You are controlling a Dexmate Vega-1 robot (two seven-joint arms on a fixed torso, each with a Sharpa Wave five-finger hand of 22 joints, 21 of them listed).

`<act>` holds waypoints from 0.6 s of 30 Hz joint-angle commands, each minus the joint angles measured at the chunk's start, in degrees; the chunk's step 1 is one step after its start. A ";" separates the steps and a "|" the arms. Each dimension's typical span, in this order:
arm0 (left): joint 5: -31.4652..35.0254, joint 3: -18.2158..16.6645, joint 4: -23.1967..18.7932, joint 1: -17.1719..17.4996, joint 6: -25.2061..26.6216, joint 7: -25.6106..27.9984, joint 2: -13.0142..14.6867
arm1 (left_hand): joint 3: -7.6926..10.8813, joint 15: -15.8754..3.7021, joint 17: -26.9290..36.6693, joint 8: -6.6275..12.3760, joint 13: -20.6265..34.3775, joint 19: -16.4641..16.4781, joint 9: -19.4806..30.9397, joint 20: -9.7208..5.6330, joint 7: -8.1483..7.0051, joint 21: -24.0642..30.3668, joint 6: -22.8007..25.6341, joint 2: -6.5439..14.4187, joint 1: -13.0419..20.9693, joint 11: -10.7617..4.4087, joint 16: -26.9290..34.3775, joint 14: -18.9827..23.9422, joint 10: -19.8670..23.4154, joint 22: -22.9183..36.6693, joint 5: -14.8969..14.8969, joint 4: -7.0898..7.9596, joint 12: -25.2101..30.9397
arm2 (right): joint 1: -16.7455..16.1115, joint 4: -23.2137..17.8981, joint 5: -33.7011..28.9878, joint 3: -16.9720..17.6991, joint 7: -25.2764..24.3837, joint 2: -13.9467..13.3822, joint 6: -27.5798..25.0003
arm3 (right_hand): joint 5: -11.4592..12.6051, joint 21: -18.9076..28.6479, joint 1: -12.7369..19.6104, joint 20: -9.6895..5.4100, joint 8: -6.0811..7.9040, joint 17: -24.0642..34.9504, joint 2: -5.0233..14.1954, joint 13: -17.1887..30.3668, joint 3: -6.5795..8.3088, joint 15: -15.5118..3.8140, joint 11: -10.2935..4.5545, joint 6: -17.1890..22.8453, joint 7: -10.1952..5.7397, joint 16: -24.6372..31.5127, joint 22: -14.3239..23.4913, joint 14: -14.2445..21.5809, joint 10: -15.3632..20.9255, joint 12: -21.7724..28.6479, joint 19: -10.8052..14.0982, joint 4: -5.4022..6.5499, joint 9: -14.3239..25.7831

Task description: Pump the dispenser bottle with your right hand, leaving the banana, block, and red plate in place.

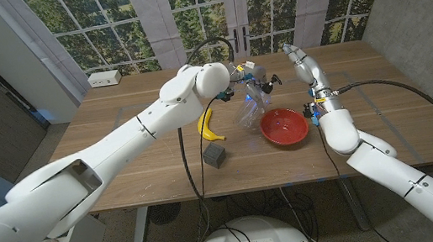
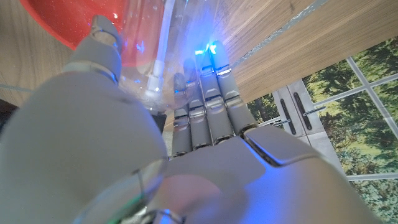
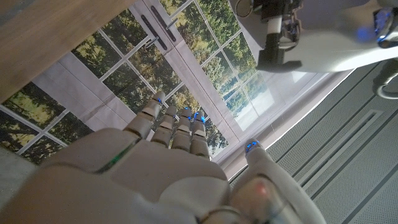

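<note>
Head view showed the left hand (image 1: 251, 78) gripping the tilted dispenser bottle (image 1: 251, 109) while the right hand (image 1: 300, 62), fingers released, hovered near, pumping seemingly not begun.

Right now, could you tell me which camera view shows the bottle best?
The head view: the clear bottle shows whole, tilted, gripped by the left hand beside the red plate. The left wrist view gives only a blurred close-up of its wall past the fingers. I cannot find it in the right wrist view.
</note>
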 commanded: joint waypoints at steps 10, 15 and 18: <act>-0.75 -3.64 -2.46 5.57 2.29 8.83 0.86 | 0.28 -19.59 12.12 -0.48 2.21 -1.92 1.16 -7.67 -10.73 1.60 9.71 15.33 14.03 -14.38 0.12 13.14 13.59 0.12 0.56 0.31 0.40 | -0.70 3.24 13.50 3.37 6.96 0.28 5.70 | -0.48 0.29 0.18 -0.19 0.20 0.17 1.88 0.04 0.31 0.04 0.47 0.69 0.31 0.44 0.14 0.58 0.81 0.33 0.71 -0.62 0.21; -2.05 -5.55 -2.69 8.29 1.21 14.27 1.08 | 0.28 -19.58 12.32 -0.49 2.39 -2.02 1.46 -7.70 -10.75 1.98 9.63 15.43 13.92 -14.33 0.17 13.19 13.57 0.10 0.58 0.30 0.42 | -0.73 3.85 16.30 4.14 8.41 0.23 6.55 | -0.56 0.27 0.26 -0.20 0.18 0.21 1.93 0.05 0.36 0.14 0.52 0.77 0.26 0.49 0.15 0.59 0.80 0.31 0.74 -0.73 0.22; -1.97 -5.55 -2.83 8.43 2.37 14.38 1.09 | 0.29 -19.58 12.47 -0.49 2.47 -2.13 1.67 -7.71 -10.69 2.23 9.59 15.52 13.85 -14.58 0.22 13.27 13.54 0.08 0.59 0.31 0.39 | -0.60 4.15 17.32 4.46 8.86 0.15 6.47 | -0.63 0.25 0.31 -0.19 0.16 0.25 1.96 0.06 0.39 0.12 0.57 0.82 0.27 0.54 0.15 0.63 0.82 0.31 0.76 -0.80 0.22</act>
